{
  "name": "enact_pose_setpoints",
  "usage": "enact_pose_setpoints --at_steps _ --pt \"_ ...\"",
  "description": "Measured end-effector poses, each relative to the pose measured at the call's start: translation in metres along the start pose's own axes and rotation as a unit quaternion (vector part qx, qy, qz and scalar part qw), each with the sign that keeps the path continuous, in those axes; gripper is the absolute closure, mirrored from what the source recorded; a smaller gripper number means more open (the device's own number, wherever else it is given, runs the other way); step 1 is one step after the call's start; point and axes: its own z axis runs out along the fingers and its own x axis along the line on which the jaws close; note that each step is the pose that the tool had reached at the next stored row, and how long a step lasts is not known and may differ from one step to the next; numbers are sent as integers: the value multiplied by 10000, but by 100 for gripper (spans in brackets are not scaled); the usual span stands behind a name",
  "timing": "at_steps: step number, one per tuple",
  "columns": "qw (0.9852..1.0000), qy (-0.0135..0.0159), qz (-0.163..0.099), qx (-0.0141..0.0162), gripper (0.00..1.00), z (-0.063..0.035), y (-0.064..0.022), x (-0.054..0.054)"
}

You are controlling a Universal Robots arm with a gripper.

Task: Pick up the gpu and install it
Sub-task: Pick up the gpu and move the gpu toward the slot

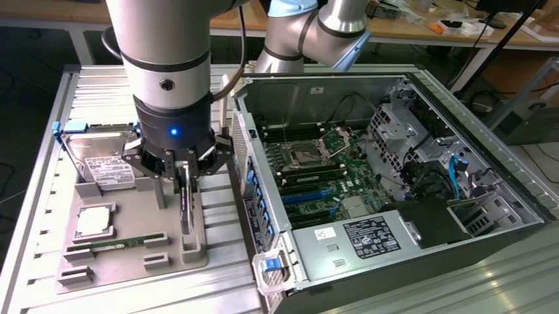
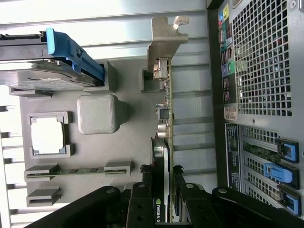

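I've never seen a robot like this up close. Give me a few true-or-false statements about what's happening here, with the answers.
1. The gripper is closed on the gpu, with a finger on each face. True.
2. The gpu is seated on the motherboard. False: it is held in the air above the grey tray, outside the computer case.
3. The computer case is open, with its motherboard exposed. True.
4. The hard drive is mounted inside the computer case. False: it sits in the grey tray, to the exterior view's left of the gripper.
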Motion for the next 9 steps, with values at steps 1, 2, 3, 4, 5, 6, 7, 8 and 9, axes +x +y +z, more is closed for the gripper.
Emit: enact_pose_setpoints --at_steps 1,2,3,4,5,6,7,8,9 --pt "10000 0 0 0 73 -2 0 0" --pt "10000 0 0 0 73 -5 0 0" --pt "10000 0 0 0 73 -8 0 0" --pt "10000 0 0 0 73 -10 0 0" --pt "10000 0 0 0 73 -12 0 0" --pt "10000 0 0 0 73 -17 0 0" --pt "10000 0 0 0 73 -22 1 0" --pt "10000 0 0 0 73 -22 0 -1" --pt "10000 0 0 0 73 -23 1 0"
